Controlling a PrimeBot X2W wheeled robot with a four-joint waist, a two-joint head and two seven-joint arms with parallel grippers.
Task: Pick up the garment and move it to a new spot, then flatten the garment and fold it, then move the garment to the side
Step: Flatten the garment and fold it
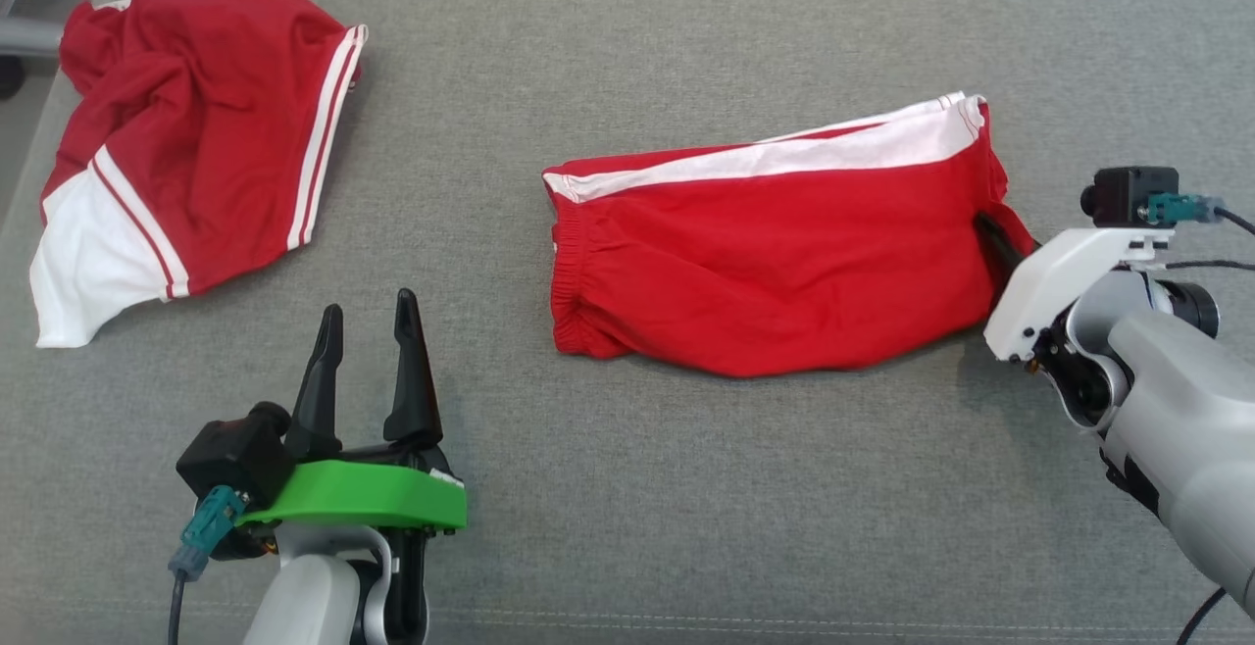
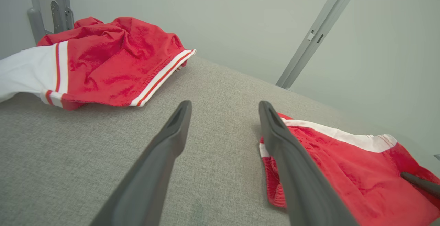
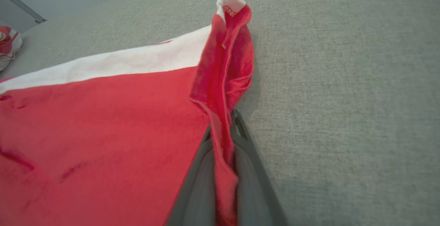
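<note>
I looked down at the counter, covered in grey woven fabric, with a stitched seam along its near edge and a rounded corner at the far left. Two pieces lay directly on it, well apart. The folded red garment lay flat, right of the middle, its white band along the far edge and its gathered elastic end pointing left; its right edge stood bunched in a ridge. The crumpled red garment, white-striped with a white panel, sat rumpled by the far left corner.
</note>
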